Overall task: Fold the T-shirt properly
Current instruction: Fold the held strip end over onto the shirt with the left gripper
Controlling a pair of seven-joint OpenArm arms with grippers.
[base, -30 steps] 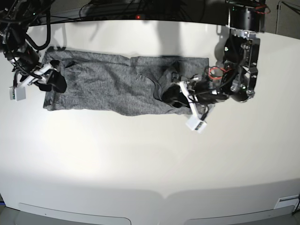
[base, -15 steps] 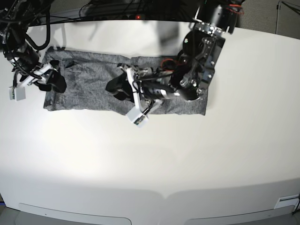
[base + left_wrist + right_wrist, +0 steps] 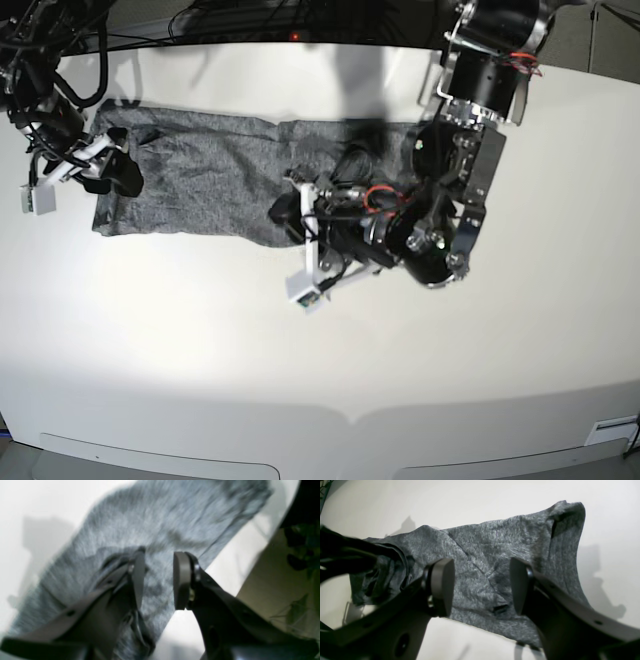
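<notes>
Now your T-shirt (image 3: pixel 200 190) lies as a long grey band along the far side of the table (image 3: pixel 300 380): a second ago it stretched well toward the left arm's side, and that end still lies there. That reads as no new crosswise fold made. Your left gripper (image 3: pixel 292 213) has drawn back to the band's near edge; in its wrist view the pads (image 3: pixel 180 580) stand apart with nothing between them, cloth only beneath. Your right gripper (image 3: pixel 480 586) stays put over the other end, spread wide and empty. Check the band sits square.
</notes>
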